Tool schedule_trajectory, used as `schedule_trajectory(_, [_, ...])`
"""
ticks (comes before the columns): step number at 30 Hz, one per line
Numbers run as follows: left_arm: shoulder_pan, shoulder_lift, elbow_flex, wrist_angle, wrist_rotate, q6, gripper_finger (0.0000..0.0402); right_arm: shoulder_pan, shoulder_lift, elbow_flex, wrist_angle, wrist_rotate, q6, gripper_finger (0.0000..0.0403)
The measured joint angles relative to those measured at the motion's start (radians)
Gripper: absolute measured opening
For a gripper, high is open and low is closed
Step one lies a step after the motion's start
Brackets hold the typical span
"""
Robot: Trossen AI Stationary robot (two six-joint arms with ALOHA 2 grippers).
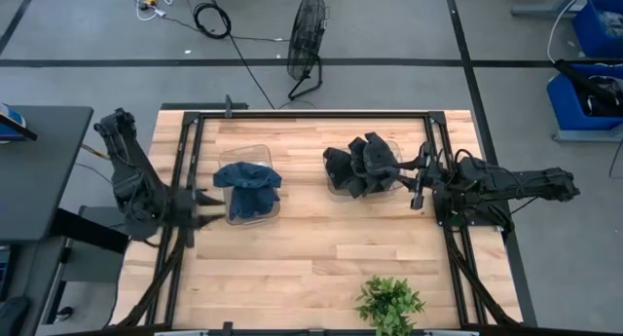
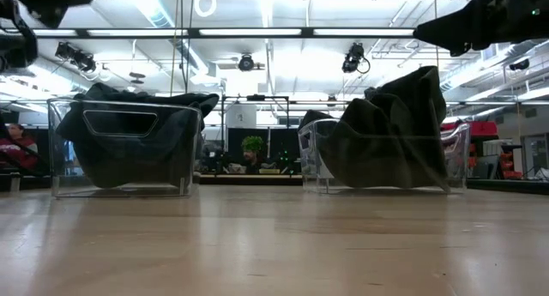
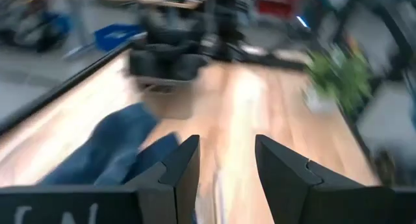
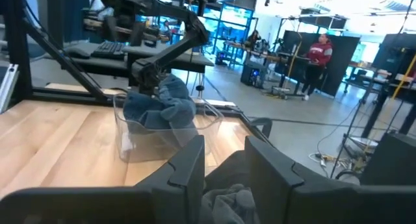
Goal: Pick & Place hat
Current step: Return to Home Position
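A blue denim hat (image 1: 248,187) lies crumpled in a clear bin (image 1: 255,153) on the table's left half; its cloth rises above the rim. It also shows in the left wrist view (image 3: 114,152) and the right wrist view (image 4: 161,107). Dark hats (image 1: 362,166) are piled in a second clear bin (image 2: 459,154) on the right half. My left gripper (image 1: 206,209) is open at the left bin's left side, beside the blue hat (image 3: 224,165). My right gripper (image 1: 417,183) is open at the right bin's right side, above dark cloth (image 4: 227,198).
A small green plant (image 1: 389,302) stands at the table's near edge, right of centre. Bare wood (image 1: 302,248) lies between the bins and the near edge. A black frame (image 1: 311,112) borders the table. People (image 4: 317,55) stand in the room beyond.
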Motion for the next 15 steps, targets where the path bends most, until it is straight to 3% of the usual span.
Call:
schedule_trajectory(3, [0.035,0.03,0.0,0.095,0.098,0.288,0.0154,-0.023,0.0,0.0,-0.004,-0.039,-0.003,0.0116])
schedule_trajectory(8, [0.089,-0.004,0.0,0.197,0.154,0.533,0.0154,-0.059,0.0,0.0,-0.006,-0.13,-0.001,0.0116])
schedule_trajectory(13, [0.188,-0.067,0.001,0.34,0.432,0.753,0.0154,-0.089,0.0,0.0,-0.016,-0.143,0.007,0.0117])
schedule_trajectory(15, [0.239,-0.081,0.001,0.341,0.492,0.774,0.0154,-0.096,0.0,0.0,-0.027,-0.144,0.007,0.0117])
